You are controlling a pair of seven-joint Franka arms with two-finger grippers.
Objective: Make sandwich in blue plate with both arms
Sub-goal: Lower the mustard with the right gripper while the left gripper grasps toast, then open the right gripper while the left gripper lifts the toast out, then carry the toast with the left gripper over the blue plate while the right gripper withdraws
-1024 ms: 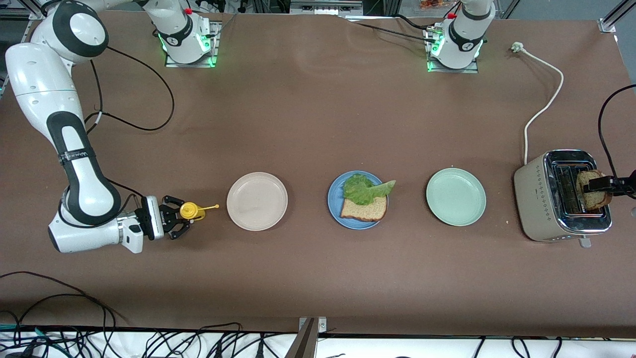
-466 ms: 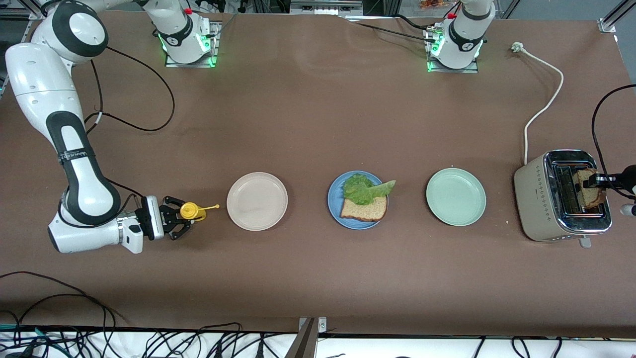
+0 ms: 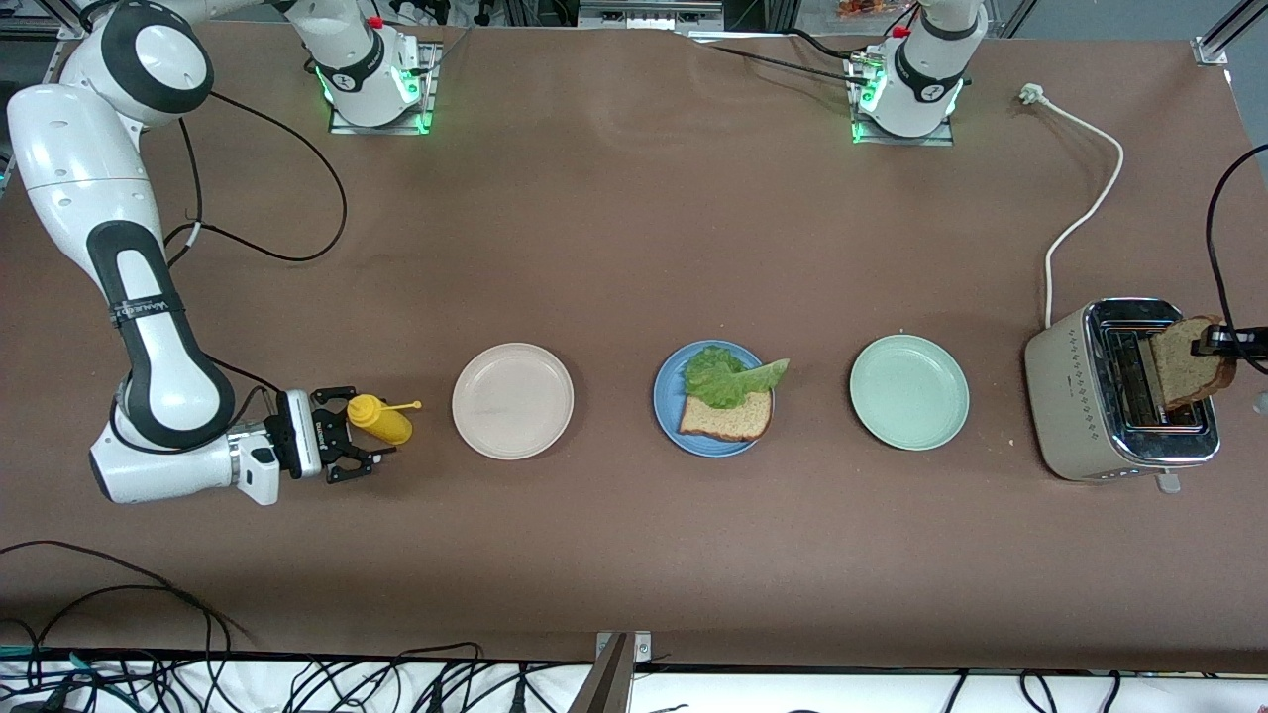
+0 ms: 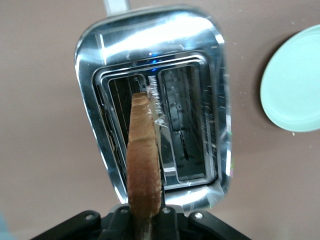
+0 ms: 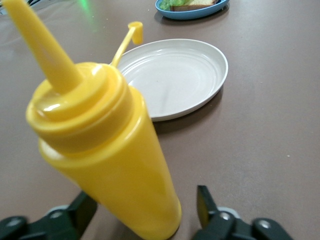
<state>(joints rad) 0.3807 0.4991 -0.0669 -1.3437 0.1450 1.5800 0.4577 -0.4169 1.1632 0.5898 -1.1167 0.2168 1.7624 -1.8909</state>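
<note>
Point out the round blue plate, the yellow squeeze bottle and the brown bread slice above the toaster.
Round blue plate (image 3: 666, 416), front view, bare rim.
Yellow squeeze bottle (image 3: 381, 421), front view, body.
Brown bread slice (image 3: 1184, 374), front view, face.

I see the toaster (image 4: 150, 65) topped in mirror-bright chrome that throws glare, its side (image 3: 1065, 396) a matt cream with a fine dotted pattern. The bread slice (image 4: 144, 165) held above its slot looks dry, porous and rough-crusted. The yellow bottle (image 5: 107, 155) reads as smooth, glossy plastic. The cream plate (image 5: 175, 77) has a soft satin sheen with ridged rings. My table cover (image 3: 634, 248) looks matt brown, faintly creased toward 12 o'clock.
</note>
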